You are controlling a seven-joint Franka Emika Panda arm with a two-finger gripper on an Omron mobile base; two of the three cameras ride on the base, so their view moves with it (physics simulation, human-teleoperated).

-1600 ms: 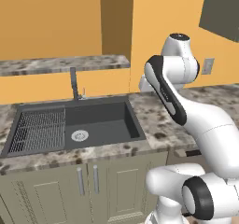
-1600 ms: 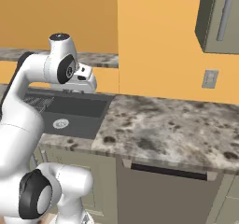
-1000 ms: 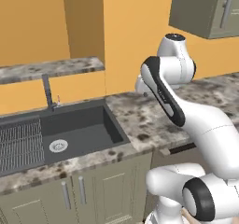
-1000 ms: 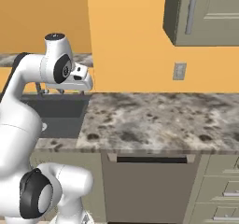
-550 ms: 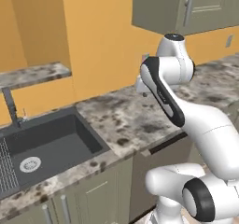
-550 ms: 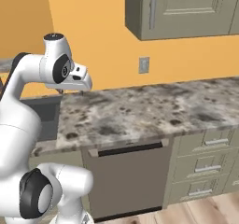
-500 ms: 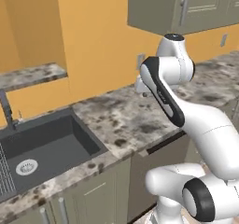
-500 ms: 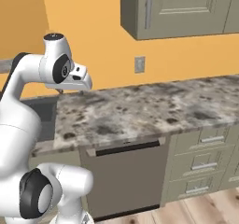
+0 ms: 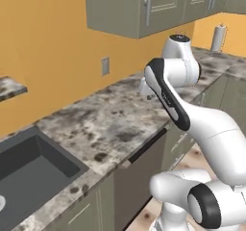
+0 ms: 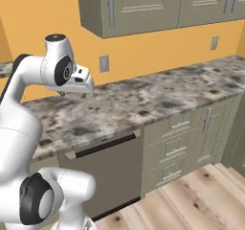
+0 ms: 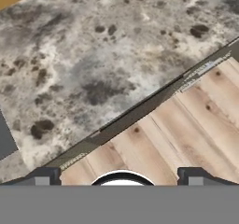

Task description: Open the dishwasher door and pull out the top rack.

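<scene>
The dishwasher door (image 10: pixel 107 169) is a flat dark grey panel under the counter, standing shut, with its long dark bar handle (image 10: pixel 103 145) along the top edge. It also shows at the lower middle of the left base view as the dishwasher door (image 9: pixel 137 177). From above, the handle (image 11: pixel 140 107) runs as a dark strip along the counter's edge. The top rack is hidden behind the shut door. My gripper (image 10: pixel 72 94) hangs over the floor, in front of the counter and the dishwasher door, pointing down. Its fingertips (image 11: pixel 43 176) stand wide apart, open and empty.
A dark sink (image 9: pixel 33 172) lies at the counter's left. Olive drawers (image 10: pixel 174 147) and cabinet doors stand right of the dishwasher, with wall cabinets (image 10: pixel 143 4) overhead. An outlet (image 10: pixel 104 63) sits on the orange wall. Wooden floor (image 10: pixel 191 200) lies in front.
The whole picture has shifted: the base has turned to the right, so the sink slid off to the left and the dishwasher came into view. The arm holds the same pose.
</scene>
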